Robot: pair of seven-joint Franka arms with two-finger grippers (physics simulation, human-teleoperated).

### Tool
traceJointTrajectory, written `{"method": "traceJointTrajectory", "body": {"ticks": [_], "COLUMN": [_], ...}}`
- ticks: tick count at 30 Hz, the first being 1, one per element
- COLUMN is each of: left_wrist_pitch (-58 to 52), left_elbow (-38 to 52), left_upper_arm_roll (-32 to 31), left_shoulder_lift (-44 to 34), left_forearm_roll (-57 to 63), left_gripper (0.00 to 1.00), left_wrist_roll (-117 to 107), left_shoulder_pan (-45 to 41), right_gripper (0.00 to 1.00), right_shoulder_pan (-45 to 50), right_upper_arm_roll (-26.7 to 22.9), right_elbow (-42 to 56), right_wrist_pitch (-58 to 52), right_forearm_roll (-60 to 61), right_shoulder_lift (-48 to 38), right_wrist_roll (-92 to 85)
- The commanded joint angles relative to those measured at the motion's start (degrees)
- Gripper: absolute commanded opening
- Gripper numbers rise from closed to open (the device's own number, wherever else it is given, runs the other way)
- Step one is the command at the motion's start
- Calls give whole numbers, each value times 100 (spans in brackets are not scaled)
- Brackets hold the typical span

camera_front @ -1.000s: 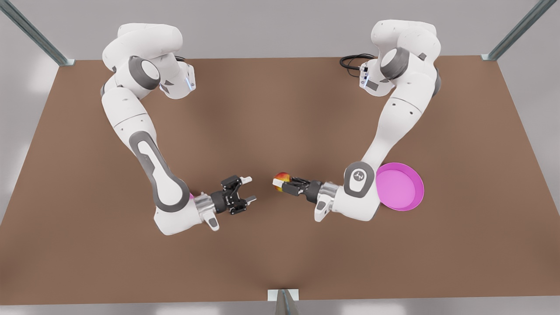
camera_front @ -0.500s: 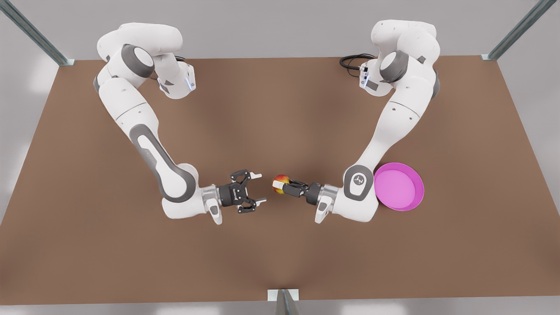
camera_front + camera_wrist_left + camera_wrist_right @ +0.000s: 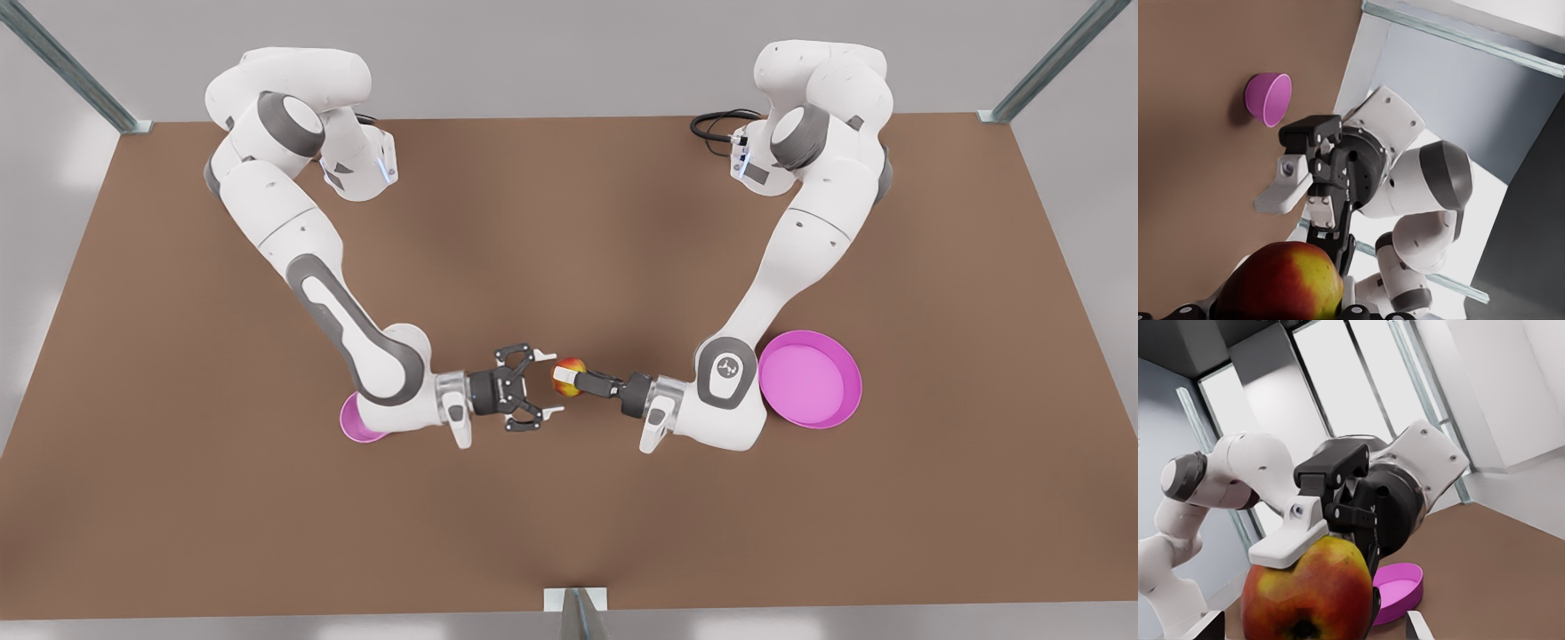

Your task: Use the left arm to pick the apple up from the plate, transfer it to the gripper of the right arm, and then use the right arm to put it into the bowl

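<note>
Both arms meet over the middle of the brown tabletop [image 3: 569, 222], wrists turned level and pointing at each other.

Left gripper [image 3: 565, 379]: on the arm at the front view's right. Its fingers [image 3: 1288, 540] are clamped on the apple [image 3: 570, 377], which is carried clear of the tabletop at the tip of this gripper. In the left wrist view the apple [image 3: 1281, 281] sits close to the camera, red with a yellow patch.

Right gripper [image 3: 543, 383]: on the arm at the front view's left, fingers spread wide and holding nothing. One white fingertip lies just beside the apple on its far side and the other below it toward the near table edge, so the apple sits at the mouth of the open fingers. Cannot tell whether either tip touches the fruit.

Plate [image 3: 813, 380]: flat on the tabletop at the front view's right, partly behind the left arm's elbow.

Bowl [image 3: 356, 422]: on the tabletop at the front view's left, mostly covered by the right arm's forearm; in the left wrist view the bowl [image 3: 1268, 99] appears beyond the right gripper [image 3: 1288, 200].
</note>
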Motion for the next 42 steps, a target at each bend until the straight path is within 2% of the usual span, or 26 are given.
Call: {"method": "traceJointTrajectory", "body": {"ticks": [1, 5, 30, 31, 32, 34, 36, 38, 42], "left_wrist_pitch": [110, 119, 154, 154, 154, 154, 154, 154, 154], "left_elbow": [2, 2, -7, -7, -7, -7, -7, -7, -7], "left_upper_arm_roll": [-5, -5, -5, -5, -5, -5, -5, -5, -5], "left_shoulder_lift": [-8, 1, 9, 9, 9, 9, 1, 1, 1], "left_forearm_roll": [-43, -43, -43, -43, -43, -43, -43, -43, -34], "left_gripper": [73, 73, 73, 73, 73, 73, 74, 100, 100], "left_wrist_roll": [539, 548, 521, 521, 521, 513, 513, 521, 548], "left_shoulder_pan": [-5, -23, -23, -23, -23, -23, -23, -23, -23], "right_gripper": [100, 100, 99, 93, 79, 67, 65, 64, 64], "right_shoulder_pan": [0, -35, 211, 202, 202, 202, 202, 202, 185], "right_upper_arm_roll": [28, 150, 151, 151, 151, 151, 151, 151, 159], "right_elbow": [1, -78, 10, 10, 10, 19, 19, 19, 28], "right_wrist_pitch": [95, 95, 297, 288, 288, 288, 288, 288, 288], "right_forearm_roll": [72, 124, 274, 282, 282, 282, 282, 282, 282], "right_shoulder_lift": [-7, -16, 81, 81, 81, 98, 98, 98, 98], "right_wrist_roll": [-1190, -1190, -1155, -1155, -1155, -1155, -1155, -1129, -1102]}}
